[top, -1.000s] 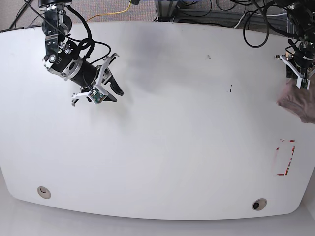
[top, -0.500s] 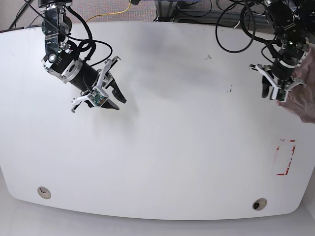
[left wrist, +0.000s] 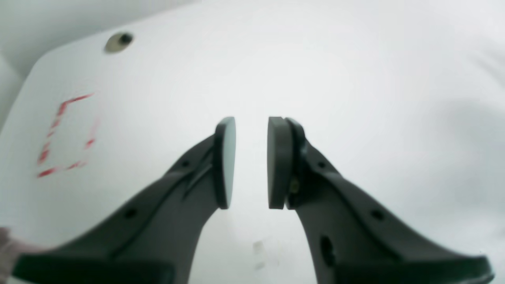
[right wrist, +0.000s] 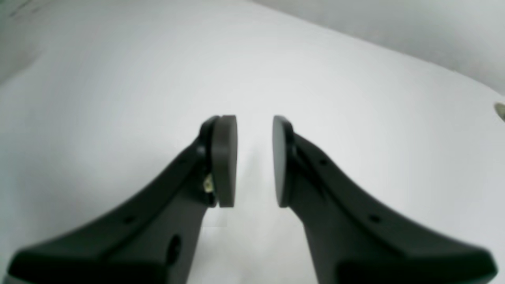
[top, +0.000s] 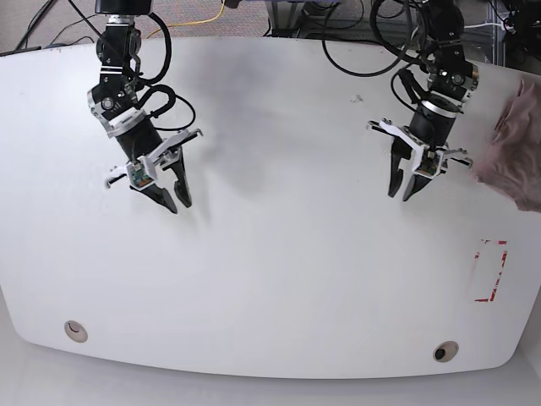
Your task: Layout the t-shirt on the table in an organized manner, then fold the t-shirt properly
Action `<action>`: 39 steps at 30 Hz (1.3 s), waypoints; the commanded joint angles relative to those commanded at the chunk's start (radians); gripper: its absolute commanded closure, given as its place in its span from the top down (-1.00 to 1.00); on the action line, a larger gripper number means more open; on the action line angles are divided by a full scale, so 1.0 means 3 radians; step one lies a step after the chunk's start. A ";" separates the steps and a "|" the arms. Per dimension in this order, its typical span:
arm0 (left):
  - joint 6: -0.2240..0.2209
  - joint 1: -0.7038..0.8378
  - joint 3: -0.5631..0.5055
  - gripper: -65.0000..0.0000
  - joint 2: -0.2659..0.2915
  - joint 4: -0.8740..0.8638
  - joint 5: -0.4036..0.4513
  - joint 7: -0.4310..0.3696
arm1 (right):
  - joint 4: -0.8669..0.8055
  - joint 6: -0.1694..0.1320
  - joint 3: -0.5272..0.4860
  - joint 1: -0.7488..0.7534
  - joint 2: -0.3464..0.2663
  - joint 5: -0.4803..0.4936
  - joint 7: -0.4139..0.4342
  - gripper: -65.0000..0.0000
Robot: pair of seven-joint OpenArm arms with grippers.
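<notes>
I've got both the left gripper (top: 405,188) and right gripper (top: 172,196) narrowly open, holding nothing, with the t-shirt (top: 516,148) bunched at the table (top: 279,279) right edge, so it may slide off

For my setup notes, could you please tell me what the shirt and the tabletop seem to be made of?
The shirt looks like thin, soft, matte pinkish-brown cloth, since it lies crumpled. The tabletop looks like hard, smooth white laminate or plastic with a soft sheen; which one is unclear.

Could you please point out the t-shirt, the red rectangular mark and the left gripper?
t-shirt (top: 517,144), base view, bunched fabric at table's edge.
red rectangular mark (top: 489,271), base view, its middle.
left gripper (top: 402,191), base view, between fingertips.
</notes>
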State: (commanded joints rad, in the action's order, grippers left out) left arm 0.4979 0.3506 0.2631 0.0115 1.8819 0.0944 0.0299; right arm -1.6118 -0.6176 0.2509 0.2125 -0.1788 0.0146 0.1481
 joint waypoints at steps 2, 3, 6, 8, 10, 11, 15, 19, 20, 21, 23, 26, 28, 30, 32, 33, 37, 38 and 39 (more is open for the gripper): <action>0.0000 0.0123 -0.0061 -0.60 0.0000 0.0020 -0.0015 0.0000 | 0.0051 0.0000 0.0077 0.0143 -0.0005 0.0026 0.0051 -0.55; 0.0000 0.0184 -0.0077 -0.60 -0.0010 0.0020 -0.0020 0.0000 | 0.0056 0.0000 0.0097 0.0210 -0.0005 0.0041 0.0066 -0.55; 0.0005 0.0476 -0.0113 -0.60 -0.0026 0.0051 -0.0026 -0.0005 | 0.0041 0.0000 0.0138 0.0578 -0.0020 0.0169 0.0164 -0.55; 0.0031 0.0598 -0.0113 -0.60 -0.0056 0.0118 -0.0026 -0.0005 | 0.0000 0.0000 0.0143 0.0767 -0.0041 0.0235 0.0210 -0.55; 0.0092 0.0731 -0.0113 -0.60 -0.0072 0.0184 -0.0026 -0.0005 | -0.0072 0.0000 0.0179 0.0962 -0.0102 0.0297 0.0225 -0.55; 0.0143 0.0875 -0.0113 -0.61 -0.0077 0.0240 -0.0026 0.0010 | -0.0128 0.0000 0.0205 0.1130 -0.0123 0.0343 0.0225 -0.55; 0.0184 0.1376 -0.0097 -0.61 -0.0066 0.0430 -0.0026 0.0010 | -0.0307 0.0000 0.0210 0.1611 -0.0138 0.0471 0.0225 -0.55; 0.0179 0.1892 -0.0097 -0.61 -0.0066 0.0465 -0.0031 -0.0020 | -0.0506 -0.0015 0.0286 0.2123 -0.0143 0.0614 0.0225 -0.55; 0.0179 0.2010 -0.0097 -0.61 -0.0066 0.0460 -0.0031 -0.0036 | -0.0547 -0.0020 0.0302 0.2240 -0.0138 0.0644 0.0225 -0.55; 0.0179 0.2107 -0.0092 -0.61 -0.0066 0.0455 -0.0031 -0.0046 | -0.0578 -0.0020 0.0307 0.2378 -0.0138 0.0685 0.0225 -0.55; 0.0179 0.2281 -0.0092 -0.61 -0.0066 0.0455 -0.0031 -0.0056 | -0.0593 -0.0020 0.0312 0.2552 -0.0138 0.0742 0.0225 -0.55; 0.0179 0.2557 -0.0046 -0.61 -0.0066 0.0450 -0.0046 -0.0056 | -0.0593 -0.0020 0.0312 0.2823 -0.0138 0.0844 0.0225 -0.55; 0.0184 0.2644 0.0015 -0.61 -0.0066 0.0445 -0.0113 -0.0056 | -0.0588 -0.0020 0.0281 0.2982 -0.0138 0.0869 0.0225 -0.55; 0.0184 0.2716 0.0087 -0.61 -0.0077 0.0394 -0.0189 -0.0056 | -0.0557 -0.0020 0.0230 0.3084 -0.0133 0.0869 0.0225 -0.55; 0.0184 0.2767 0.0153 -0.61 -0.0087 0.0348 -0.0240 -0.0051 | -0.0486 -0.0020 0.0189 0.3156 -0.0123 0.0869 0.0225 -0.55; 0.0184 0.2798 0.0189 -0.61 -0.0087 0.0327 -0.0261 -0.0051 | -0.0445 -0.0020 0.0174 0.3186 -0.0123 0.0869 0.0225 -0.55; 0.0184 0.2869 0.0271 -0.61 -0.0087 0.0251 -0.0281 -0.0041 | -0.0225 -0.0020 0.0118 0.3222 -0.0123 0.0864 0.0225 -0.55; 0.0184 0.2869 0.0271 -0.61 -0.0087 0.0210 -0.0276 -0.0036 | -0.0169 -0.0020 0.0102 0.3222 -0.0123 0.0864 0.0225 -0.55; 0.0184 0.2869 0.0276 -0.61 -0.0092 0.0159 -0.0276 -0.0036 | -0.0113 -0.0020 0.0092 0.3222 -0.0123 0.0864 0.0225 -0.55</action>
State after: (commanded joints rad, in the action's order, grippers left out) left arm 0.5531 1.2114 0.3460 -0.0161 1.9295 0.0115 0.0192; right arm -1.6456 -0.6237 0.2785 1.1792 -0.2156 0.2739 0.2156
